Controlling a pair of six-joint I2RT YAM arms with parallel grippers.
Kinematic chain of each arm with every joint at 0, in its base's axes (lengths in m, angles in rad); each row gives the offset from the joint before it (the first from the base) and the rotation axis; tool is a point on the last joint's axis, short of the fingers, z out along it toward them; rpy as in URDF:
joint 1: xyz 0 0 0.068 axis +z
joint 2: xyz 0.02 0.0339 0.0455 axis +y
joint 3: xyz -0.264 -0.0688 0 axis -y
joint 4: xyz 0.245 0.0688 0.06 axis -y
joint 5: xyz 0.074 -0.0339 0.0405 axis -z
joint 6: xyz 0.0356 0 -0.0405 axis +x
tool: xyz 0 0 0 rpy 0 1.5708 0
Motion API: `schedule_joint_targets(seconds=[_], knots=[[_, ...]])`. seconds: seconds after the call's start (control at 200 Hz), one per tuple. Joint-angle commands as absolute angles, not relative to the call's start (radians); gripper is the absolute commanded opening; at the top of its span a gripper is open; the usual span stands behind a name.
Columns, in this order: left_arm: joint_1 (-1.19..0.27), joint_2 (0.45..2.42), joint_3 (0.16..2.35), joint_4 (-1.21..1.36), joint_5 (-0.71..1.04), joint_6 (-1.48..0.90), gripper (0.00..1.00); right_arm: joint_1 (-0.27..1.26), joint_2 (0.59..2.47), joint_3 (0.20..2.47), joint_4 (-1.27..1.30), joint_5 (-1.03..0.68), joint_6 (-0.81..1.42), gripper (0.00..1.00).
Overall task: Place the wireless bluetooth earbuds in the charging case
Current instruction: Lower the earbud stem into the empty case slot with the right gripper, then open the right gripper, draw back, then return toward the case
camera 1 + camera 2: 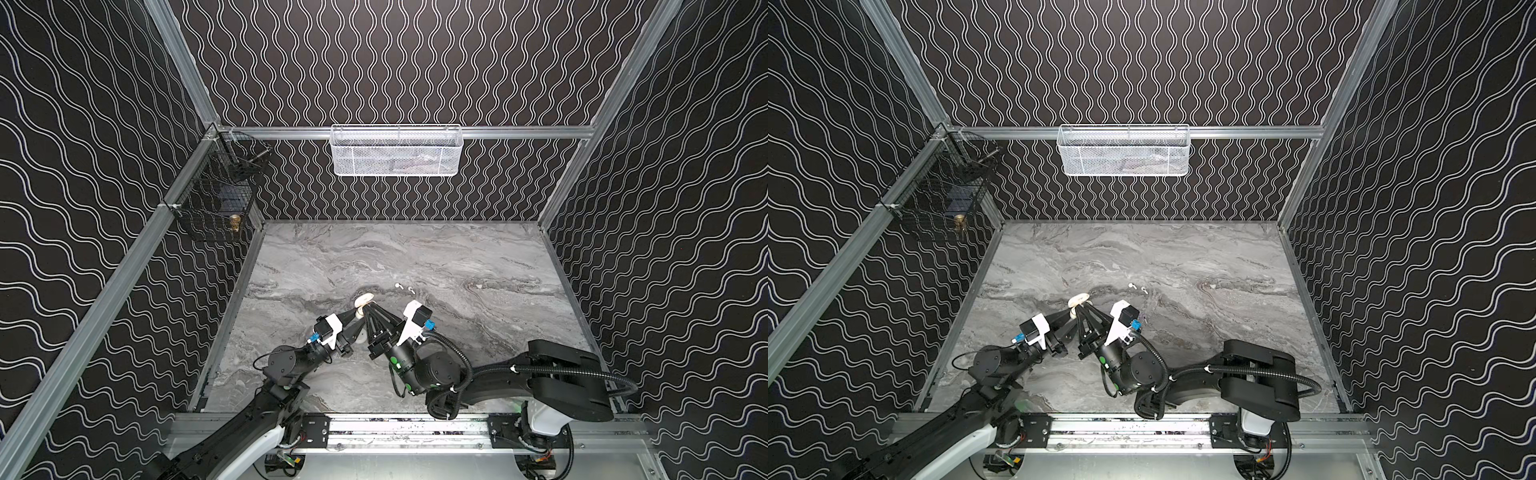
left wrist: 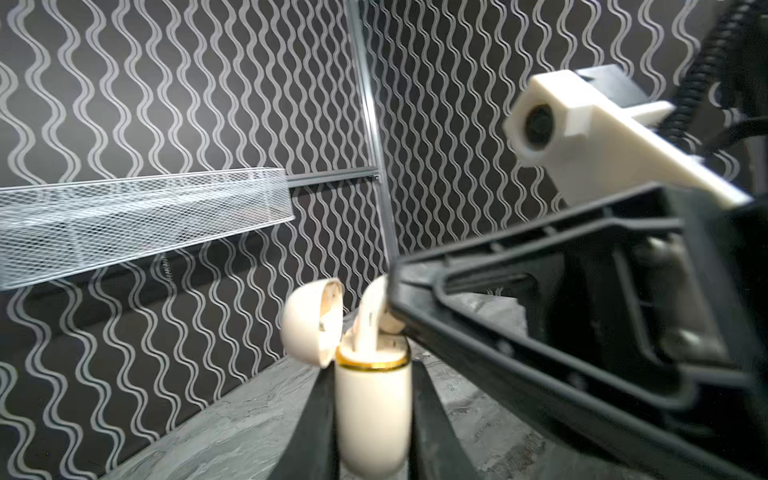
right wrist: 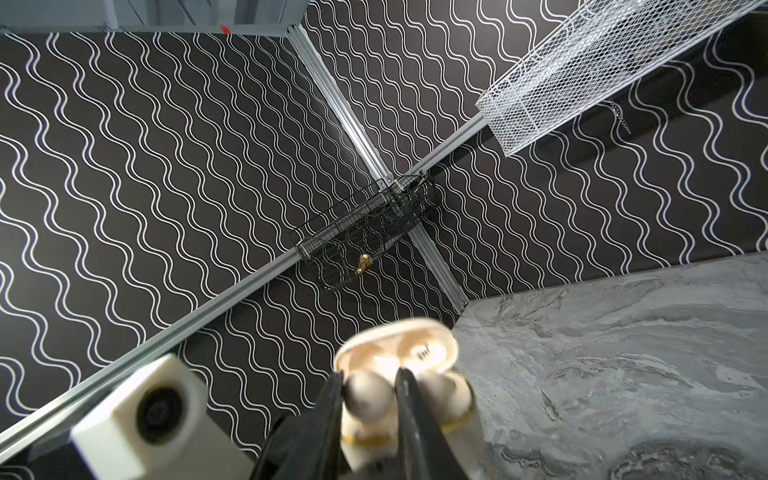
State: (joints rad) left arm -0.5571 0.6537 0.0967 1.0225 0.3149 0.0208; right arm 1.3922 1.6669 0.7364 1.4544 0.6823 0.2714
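My left gripper (image 1: 356,318) is clenched on the cream charging case (image 2: 372,390). The case stands upright at the lower centre of the left wrist view, with its lid (image 2: 309,322) swung open. My right gripper (image 3: 368,397) pinches one earbud (image 2: 369,322); the stem dips into the case mouth but is not seated. I cannot tell whether the neighbouring socket is filled. Two loose earbuds (image 1: 398,286) lie on the marble table (image 1: 478,257), just up and right of the grippers in both top views. I judge at least those two remain.

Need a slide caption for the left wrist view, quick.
Left gripper clamps the open charging case; right gripper holds an earbud stem-down in its mouth.
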Motion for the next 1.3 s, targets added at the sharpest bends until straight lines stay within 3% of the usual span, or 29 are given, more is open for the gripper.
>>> schedule_joint_targets(seconds=[0.0, 0.21, 0.39, 0.555, 0.791, 1.031, 1.296], knots=[[-0.559, 0.66, 0.103, 1.123, 0.314, 0.009, 0.0, 1.394, 1.651, 0.739, 1.382, 0.686, 0.269, 0.3], [-0.56, 0.665, 0.104, 1.124, 0.321, 0.006, 0.0, 1.394, 1.587, 0.718, 1.351, 0.7, 0.242, 0.45], [-0.559, 0.682, 0.107, 1.119, 0.317, 0.011, 0.0, 1.396, 1.422, 0.658, 1.276, 0.702, 0.221, 0.47], [-0.559, 0.707, 0.109, 1.14, 0.324, 0.011, 0.0, 1.396, 1.288, 0.677, 1.077, 0.664, 0.209, 0.44], [-0.559, 0.716, 0.118, 1.113, 0.339, 0.026, 0.0, 1.352, 1.213, 0.774, 0.774, 0.615, 0.232, 0.32], [-0.559, 0.746, 0.127, 1.13, 0.367, 0.021, 0.0, 1.284, 1.25, 0.867, 0.552, 0.526, 0.286, 0.23], [-0.56, 0.731, 0.129, 1.105, 0.36, 0.029, 0.0, 1.284, 1.364, 0.97, 0.454, 0.482, 0.268, 0.19]])
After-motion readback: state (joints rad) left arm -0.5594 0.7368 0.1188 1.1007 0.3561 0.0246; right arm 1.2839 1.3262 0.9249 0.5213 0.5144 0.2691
